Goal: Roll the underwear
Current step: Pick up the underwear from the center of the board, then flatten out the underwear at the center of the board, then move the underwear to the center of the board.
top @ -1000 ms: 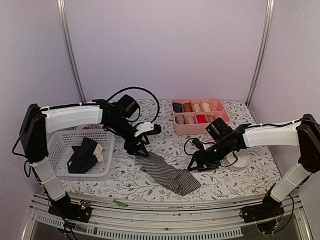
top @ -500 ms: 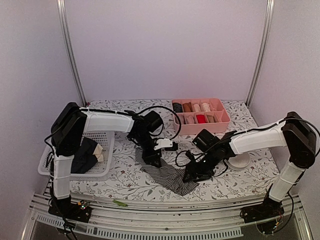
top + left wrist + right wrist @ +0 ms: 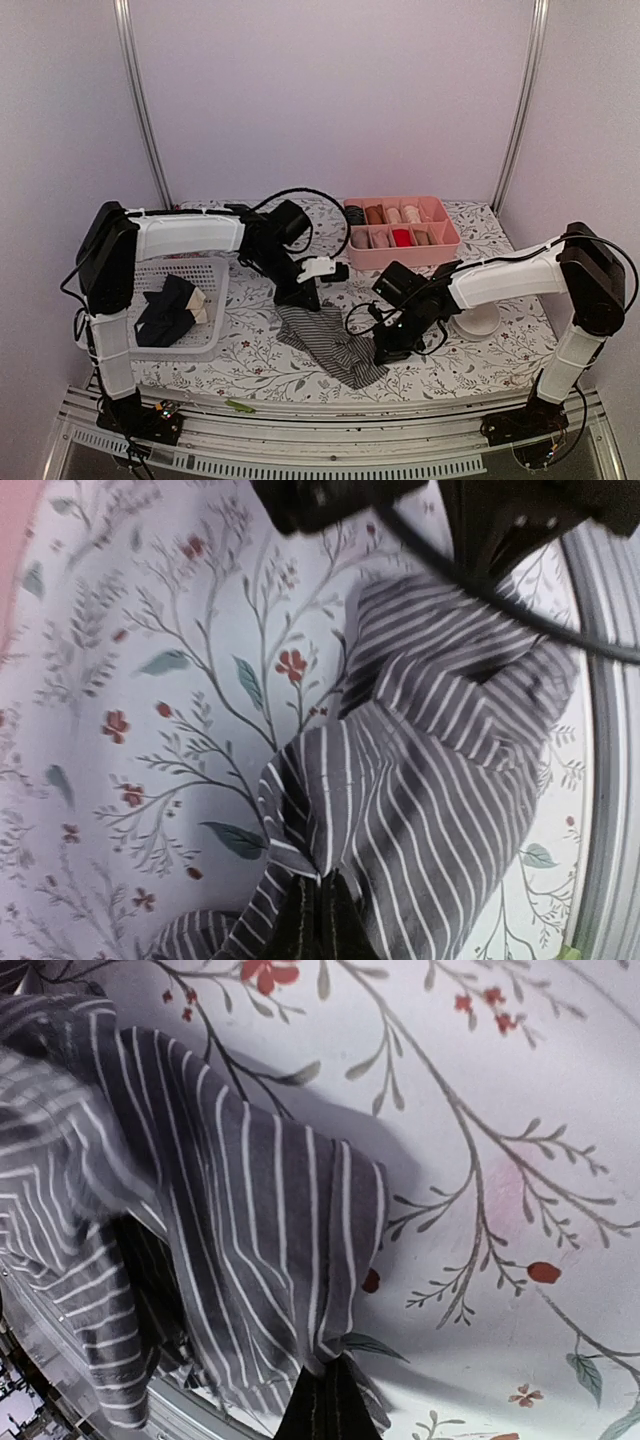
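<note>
Nearest you, toward the front of the flowered counter [image 3: 250, 352], the striped underwear [image 3: 330, 343] lies crumpled between the two arms. It is a grey-and-white band running from far left to near right. Your right claw [image 3: 330, 1385] is at its near right end. In the right wrist view the dark fingers are pinched together on the hem, with one layer of cloth lying flat on the counter and another bunched up to the left of it. A little farther back, your left claw [image 3: 320, 900] is clamped on the far left end of the same garment. In the left wrist view its fingers are closed on a gathered fold where several creases meet, and the stripes fan away from them in loose folds. Just beside the right forearm, a white round disc [image 3: 483, 320] rests on the counter. Off to the left, well apart from the striped piece, the white mesh basket [image 3: 115, 280] holds the black and cream garments [image 3: 172, 310] in a small heap. At the far side of the counter, close to the back wall, sits the pink divided tray [image 3: 447, 238]. Its compartments hold small rolls in black, brown, cream and red.
</note>
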Robot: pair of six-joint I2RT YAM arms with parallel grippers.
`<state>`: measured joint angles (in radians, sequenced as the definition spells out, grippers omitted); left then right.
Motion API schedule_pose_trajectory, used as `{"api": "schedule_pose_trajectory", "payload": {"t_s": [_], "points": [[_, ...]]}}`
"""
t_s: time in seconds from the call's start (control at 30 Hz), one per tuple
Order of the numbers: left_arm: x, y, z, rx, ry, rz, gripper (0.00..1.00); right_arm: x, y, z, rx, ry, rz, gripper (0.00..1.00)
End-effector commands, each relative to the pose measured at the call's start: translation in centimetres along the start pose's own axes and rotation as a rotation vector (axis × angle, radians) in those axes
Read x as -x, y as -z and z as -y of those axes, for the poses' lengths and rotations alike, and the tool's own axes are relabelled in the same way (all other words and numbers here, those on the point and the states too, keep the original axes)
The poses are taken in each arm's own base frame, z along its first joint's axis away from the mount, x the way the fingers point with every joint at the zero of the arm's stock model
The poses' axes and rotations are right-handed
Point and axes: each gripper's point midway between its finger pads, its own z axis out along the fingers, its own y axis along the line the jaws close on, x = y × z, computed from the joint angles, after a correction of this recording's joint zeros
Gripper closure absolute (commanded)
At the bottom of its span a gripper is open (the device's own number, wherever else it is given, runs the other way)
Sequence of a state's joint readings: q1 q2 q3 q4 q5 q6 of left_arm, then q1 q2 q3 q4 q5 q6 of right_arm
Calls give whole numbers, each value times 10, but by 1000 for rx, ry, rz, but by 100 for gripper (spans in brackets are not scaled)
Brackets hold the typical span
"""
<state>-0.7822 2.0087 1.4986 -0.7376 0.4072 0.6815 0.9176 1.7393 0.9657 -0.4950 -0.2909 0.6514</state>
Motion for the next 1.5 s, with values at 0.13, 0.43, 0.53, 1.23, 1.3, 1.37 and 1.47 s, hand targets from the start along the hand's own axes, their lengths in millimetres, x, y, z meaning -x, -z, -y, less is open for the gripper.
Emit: {"api": "schedule_pose_trajectory", "payload": {"t_s": [0.13, 0.43, 0.53, 1.23, 1.3, 1.37, 1.47], "points": [[77, 150, -59, 107, 2, 409, 100, 100, 118, -8, -20, 5, 340, 100], [115, 240, -52, 201, -187, 602, 100, 129, 233, -25, 104, 71, 566, 100], [87, 214, -5, 108, -287, 588, 96, 88, 206, -31, 221, 90, 428, 100], [-24, 79, 36, 110, -158, 177, 24, 59, 79, -9, 160, 83, 156, 47], [-21, 66, 35, 85, -153, 154, 32, 72, 65, -12, 151, 107, 153, 52], [-17, 54, 38, 51, -153, 135, 40, 79, 50, -15, 144, 124, 135, 55], [-17, 33, 44, 21, -172, 91, 50, 75, 26, -14, 130, 139, 91, 60]]}}
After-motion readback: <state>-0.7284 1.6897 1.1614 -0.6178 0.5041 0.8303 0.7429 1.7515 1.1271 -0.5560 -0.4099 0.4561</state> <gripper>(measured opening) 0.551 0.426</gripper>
